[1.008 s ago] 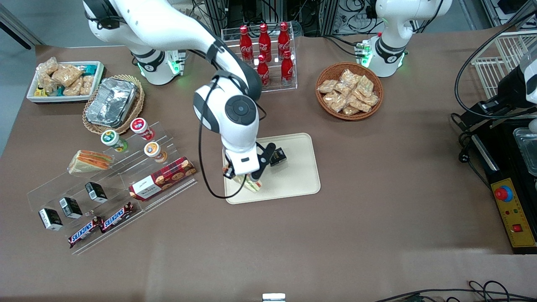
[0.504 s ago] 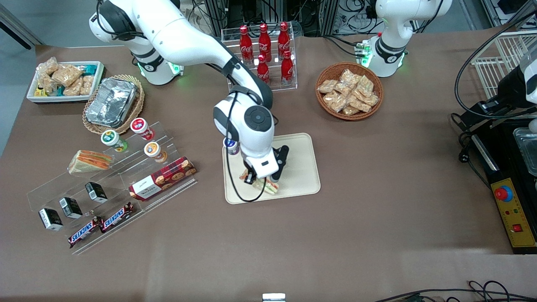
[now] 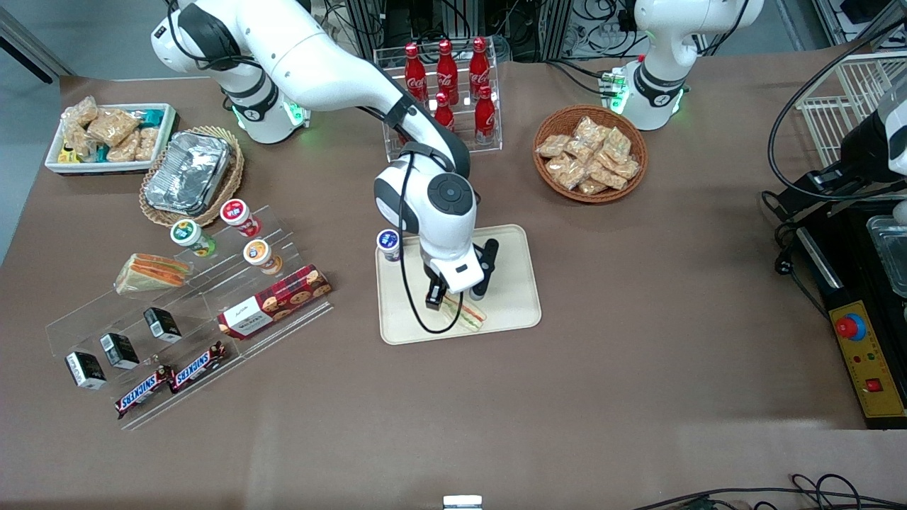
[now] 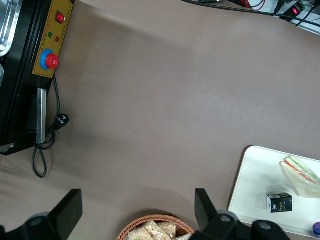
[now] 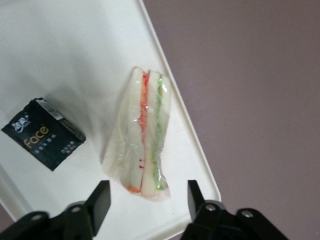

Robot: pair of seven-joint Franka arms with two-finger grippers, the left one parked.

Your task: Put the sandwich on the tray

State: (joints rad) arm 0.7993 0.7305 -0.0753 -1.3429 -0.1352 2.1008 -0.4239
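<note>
The sandwich (image 3: 465, 318) (image 5: 145, 145) (image 4: 300, 175), a clear-wrapped wedge with red and green filling, lies flat on the cream tray (image 3: 511, 283) (image 5: 75, 55) (image 4: 254, 186), close to the tray's rim nearest the front camera. My right gripper (image 3: 457, 297) (image 5: 147, 196) hovers just above the sandwich's broad end. It is open, with the fingers apart on either side of the wrap and not touching it. A second, similar sandwich (image 3: 151, 273) rests on the acrylic stand toward the working arm's end.
A small black box (image 5: 44, 132) (image 4: 279, 202) and a blue-lidded cup (image 3: 388, 244) also sit on the tray. Around it are a cola bottle rack (image 3: 448, 78), a snack basket (image 3: 589, 152), a foil container (image 3: 188, 172) and a cookie box (image 3: 275, 301) on the acrylic stand.
The gripper carried the sandwich across the tray toward the parked arm's end. It set the sandwich down and opened, and the sandwich now lies free.
</note>
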